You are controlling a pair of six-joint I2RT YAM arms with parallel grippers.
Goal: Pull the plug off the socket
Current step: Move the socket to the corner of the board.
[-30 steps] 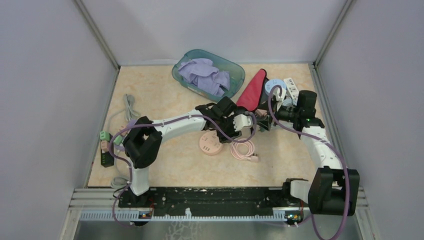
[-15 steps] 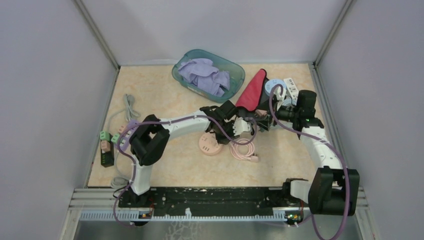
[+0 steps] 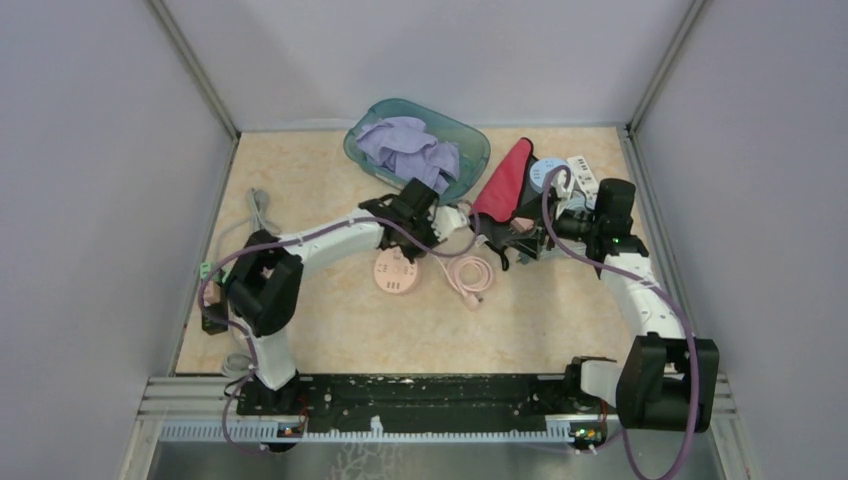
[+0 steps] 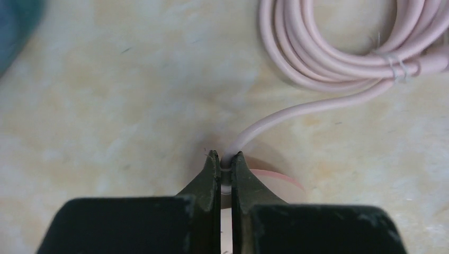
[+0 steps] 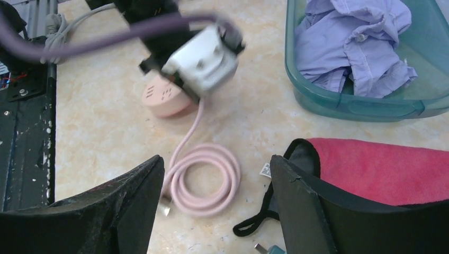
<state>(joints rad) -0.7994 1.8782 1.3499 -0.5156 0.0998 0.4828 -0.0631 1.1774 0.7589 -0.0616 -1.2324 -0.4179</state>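
On beige tabletop (image 3: 330,325), round pink socket (image 3: 396,272), coiled pink cable (image 3: 471,273)

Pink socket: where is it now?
The pink socket lies left of centre in the top view, next to the left gripper, beside the coiled cable.

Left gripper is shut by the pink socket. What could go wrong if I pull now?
The left gripper pinches only the thin cord, so it may slip or strain it. The right gripper hangs open, off the socket, so the socket may simply drag along.
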